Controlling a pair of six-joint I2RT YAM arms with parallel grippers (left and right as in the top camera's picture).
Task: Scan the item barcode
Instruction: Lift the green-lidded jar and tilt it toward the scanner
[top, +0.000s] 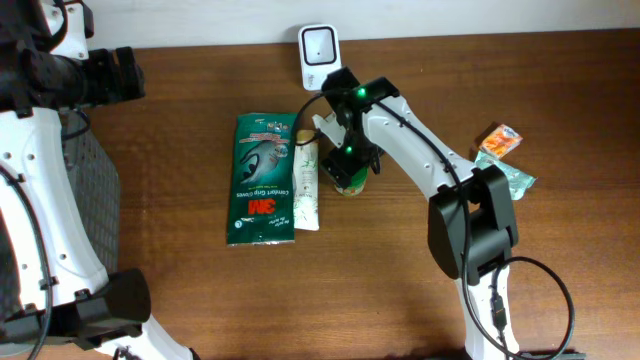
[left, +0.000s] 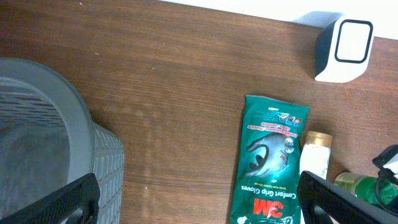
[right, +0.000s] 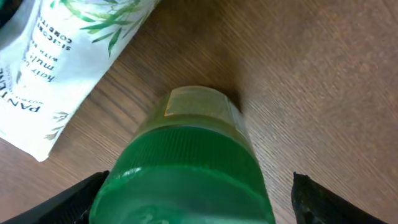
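Observation:
A green bottle (top: 349, 172) with a green ribbed cap (right: 186, 168) stands upright near the table's middle. My right gripper (top: 347, 158) is straight above it, and its open jaws (right: 199, 202) straddle the cap. The left finger is close to the cap and the right finger stands well apart from it. The white barcode scanner (top: 318, 48) stands at the table's back edge, just behind the bottle. My left gripper (left: 199, 199) hangs open over bare wood, with nothing between its fingers.
A green 3M glove pack (top: 262, 180) and a white Pantene tube (top: 307, 185) lie left of the bottle. A grey basket (top: 85, 200) stands at the far left. An orange packet (top: 500, 138) and a green packet (top: 517, 180) lie at the right.

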